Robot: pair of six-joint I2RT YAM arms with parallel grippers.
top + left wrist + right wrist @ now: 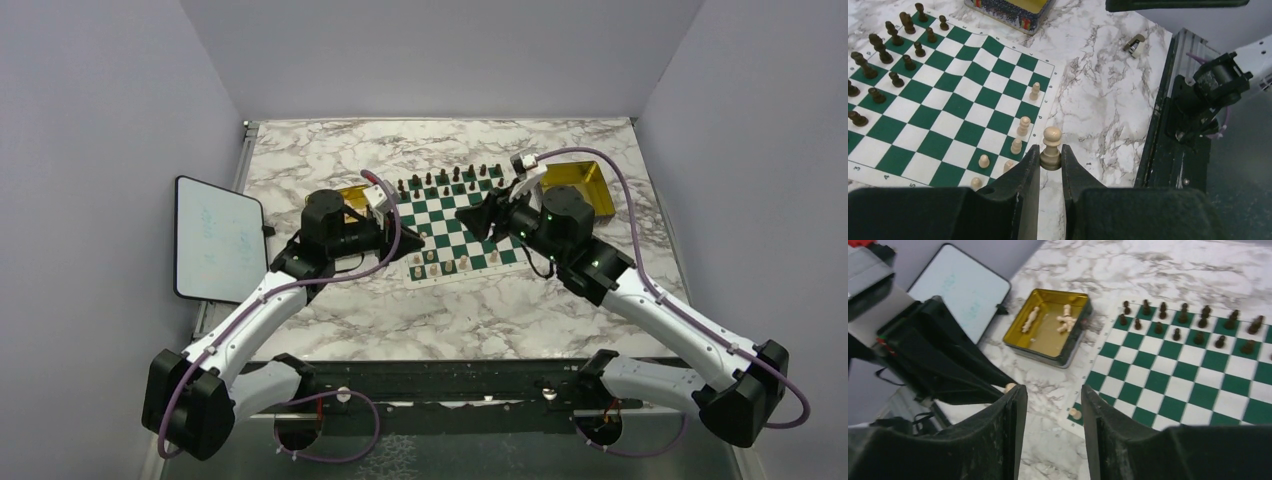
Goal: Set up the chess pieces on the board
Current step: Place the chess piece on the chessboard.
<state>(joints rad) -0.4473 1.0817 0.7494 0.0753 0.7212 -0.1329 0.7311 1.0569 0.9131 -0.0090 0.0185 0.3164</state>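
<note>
Left wrist view: the left hand (1050,154) is clenched on 1 cream pawn (1051,136), with 1 finger pressed to each side of its base and the pawn upright. The pawn is high above the board (963,107), near the cream side's edge rows. Its base hangs well clear of the board. At least 6 other cream pieces (1023,126) stand upright on those 2 edge rows, spaced unevenly with bare squares between them. The dark pieces (878,47) fill the 2 rows on the opposite side. The low grip on the base looks deliberate: it keeps the pawn vertical and the fingers narrow, so the right hand can take it by its free upper part. Right wrist view: the right hand (1053,390) is released, fingers apart with nothing between them, and hangs high above the middle of the board. Beyond it on the marble surface (1048,380) sits a gold tray (1020,342), with several more cream pieces lying on their sides in it (1065,317). A white tablet (963,287) lies further off. The right hand seems to be moving in to take the pawn. Judged progress: the dark side is done and the cream side is partly filled. The next move is to pass the pawn to the right hand in the air.
</note>
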